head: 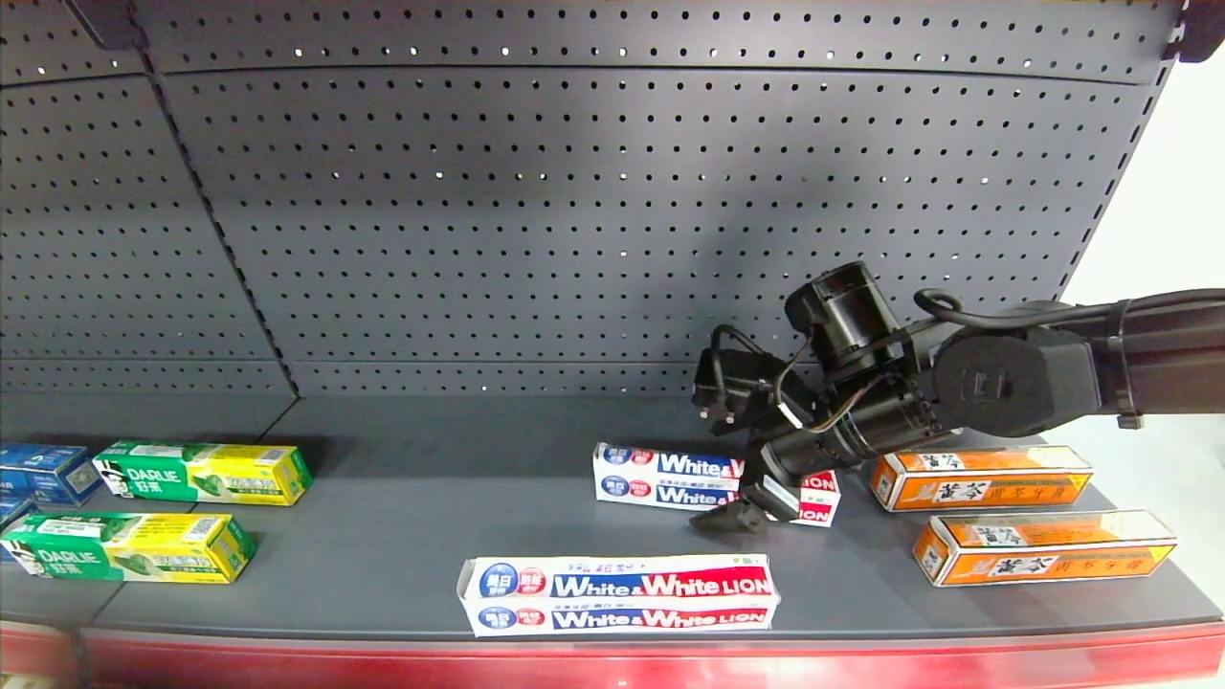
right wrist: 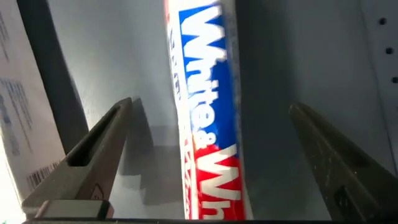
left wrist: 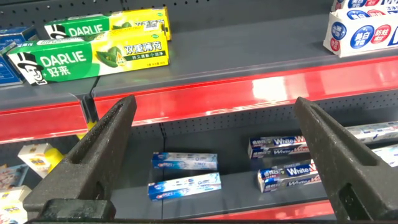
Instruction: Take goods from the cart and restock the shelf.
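Observation:
Two white, blue and red toothpaste boxes lie on the grey shelf: one at the front edge, one further back. My right gripper hangs open just over the middle of the back box, which lies lengthwise between the spread fingers without touching them. My left gripper is open and holds nothing. It sits below and in front of the shelf's red front edge.
Two orange boxes lie right of the right gripper. Green-yellow boxes and a blue box lie at the far left. A pegboard wall closes the back. A lower shelf holds more boxes.

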